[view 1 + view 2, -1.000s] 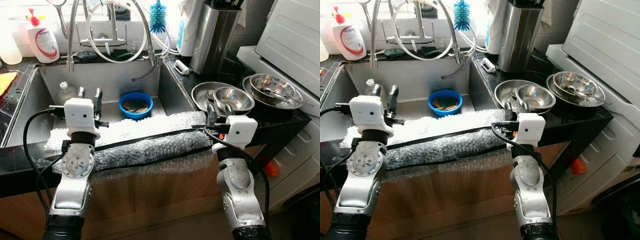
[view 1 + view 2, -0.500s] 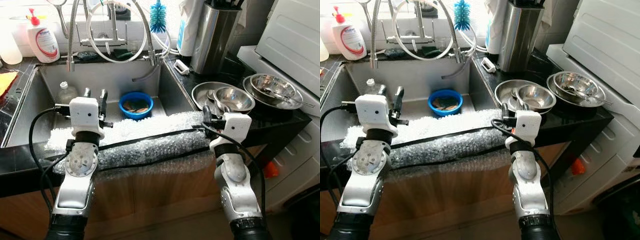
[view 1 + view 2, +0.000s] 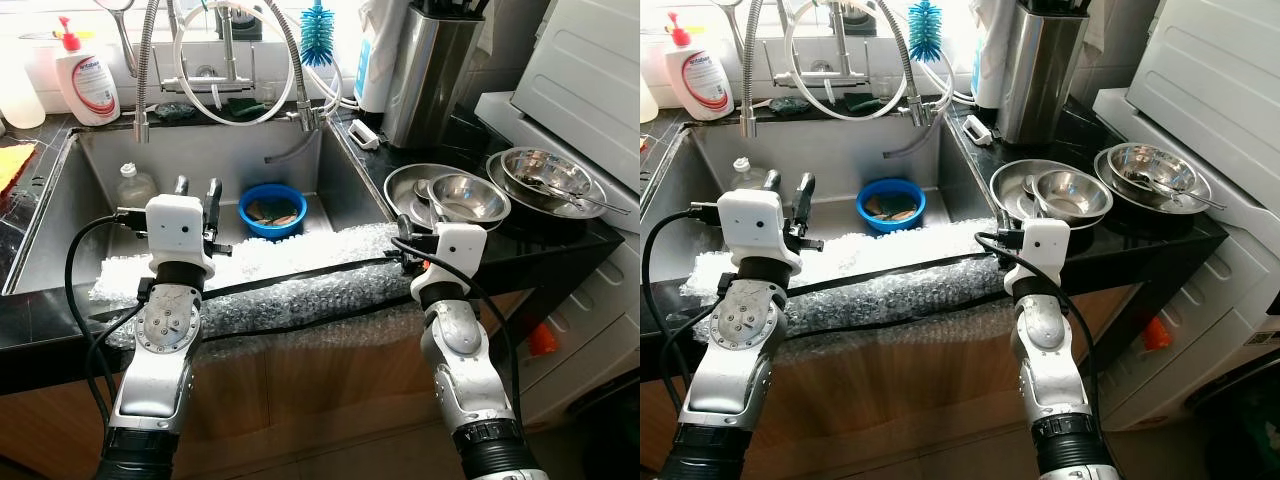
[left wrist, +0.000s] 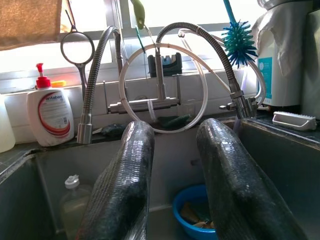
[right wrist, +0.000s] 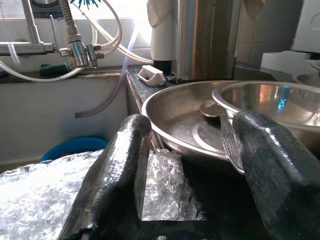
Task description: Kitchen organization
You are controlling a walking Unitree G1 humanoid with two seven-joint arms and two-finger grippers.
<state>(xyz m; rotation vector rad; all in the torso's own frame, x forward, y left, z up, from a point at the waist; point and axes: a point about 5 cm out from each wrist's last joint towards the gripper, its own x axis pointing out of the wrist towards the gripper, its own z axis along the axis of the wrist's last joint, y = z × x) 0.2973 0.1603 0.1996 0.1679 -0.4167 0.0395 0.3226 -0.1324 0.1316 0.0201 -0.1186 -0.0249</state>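
Hovering above the steel sink (image 3: 60, 205), the left gripper (image 3: 197, 189) keeps its black fingers spread, empty, pointing toward the tap, with the small blue plastic bowl (image 3: 272, 209) lower down on the sink floor. A crinkled sheet of clear bubble wrap (image 3: 290, 280) lies across the sink's front edge. The right gripper (image 5: 192, 165), fingers apart, sits at the wrap's end just before the wide shallow steel bowl (image 3: 405, 186) on the dark counter (image 3: 575, 235).

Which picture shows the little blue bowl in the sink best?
The left eye view shows the blue bowl best: you see its whole rim and the scraps inside, sitting on the sink floor. The right eye view shows much the same. The left wrist view catches part of it between the left gripper fingers; the right wrist view shows just a blue edge.
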